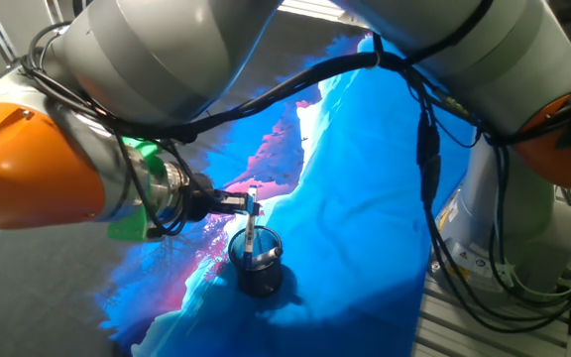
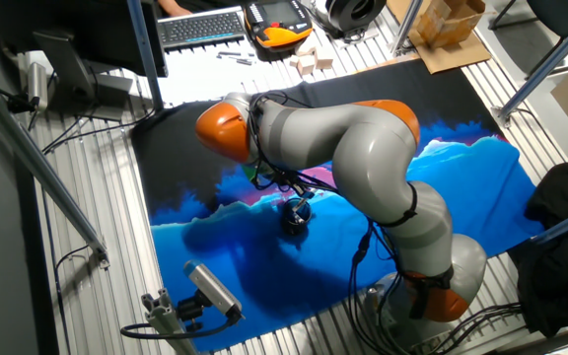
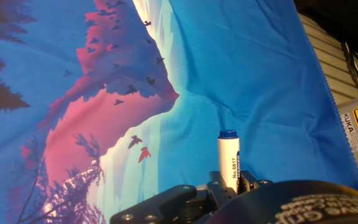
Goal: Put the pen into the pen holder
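Whitish-silver slim pen (image 1: 251, 235) stands upright in the small dark mesh pen holder (image 1: 257, 266), its top clamped by the black two-finger gripper (image 1: 249, 205).

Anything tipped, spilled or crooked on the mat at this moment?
Nothing stands out. The pen holder stands upright on the blue cloth; the pen is near vertical with its lower end inside the cup, with the gripper at its top. Nothing spilled or damaged shows.
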Controlling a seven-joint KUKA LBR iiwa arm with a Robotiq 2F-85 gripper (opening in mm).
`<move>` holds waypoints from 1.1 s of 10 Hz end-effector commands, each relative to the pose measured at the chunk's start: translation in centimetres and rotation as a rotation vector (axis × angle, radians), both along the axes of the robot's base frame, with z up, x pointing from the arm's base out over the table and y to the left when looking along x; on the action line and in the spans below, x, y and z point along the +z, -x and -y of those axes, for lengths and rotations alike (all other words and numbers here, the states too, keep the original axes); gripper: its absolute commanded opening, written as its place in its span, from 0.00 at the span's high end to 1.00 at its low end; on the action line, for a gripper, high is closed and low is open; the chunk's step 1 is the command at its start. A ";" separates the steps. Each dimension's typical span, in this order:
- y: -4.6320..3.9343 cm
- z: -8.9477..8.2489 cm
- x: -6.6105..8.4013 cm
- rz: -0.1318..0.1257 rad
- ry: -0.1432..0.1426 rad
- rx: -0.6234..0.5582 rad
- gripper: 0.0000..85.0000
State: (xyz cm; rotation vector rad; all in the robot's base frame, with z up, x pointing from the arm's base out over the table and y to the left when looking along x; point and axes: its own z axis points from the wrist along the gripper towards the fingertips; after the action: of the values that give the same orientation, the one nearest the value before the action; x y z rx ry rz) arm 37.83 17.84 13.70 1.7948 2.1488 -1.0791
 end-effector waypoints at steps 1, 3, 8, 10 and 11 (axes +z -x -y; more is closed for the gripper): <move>0.01 -0.1 0.0 0.001 -0.002 0.001 1.00; 0.04 -0.3 -0.2 0.004 -0.007 -0.001 1.00; 0.11 -0.6 -0.3 0.001 -0.001 -0.007 1.00; 0.10 -0.8 -0.2 -0.005 0.002 -0.014 0.80; 0.10 -0.9 -0.2 -0.004 -0.002 -0.014 0.80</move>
State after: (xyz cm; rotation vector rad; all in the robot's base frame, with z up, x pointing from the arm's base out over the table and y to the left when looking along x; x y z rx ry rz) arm 37.74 18.69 13.49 1.8125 2.1441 -1.0834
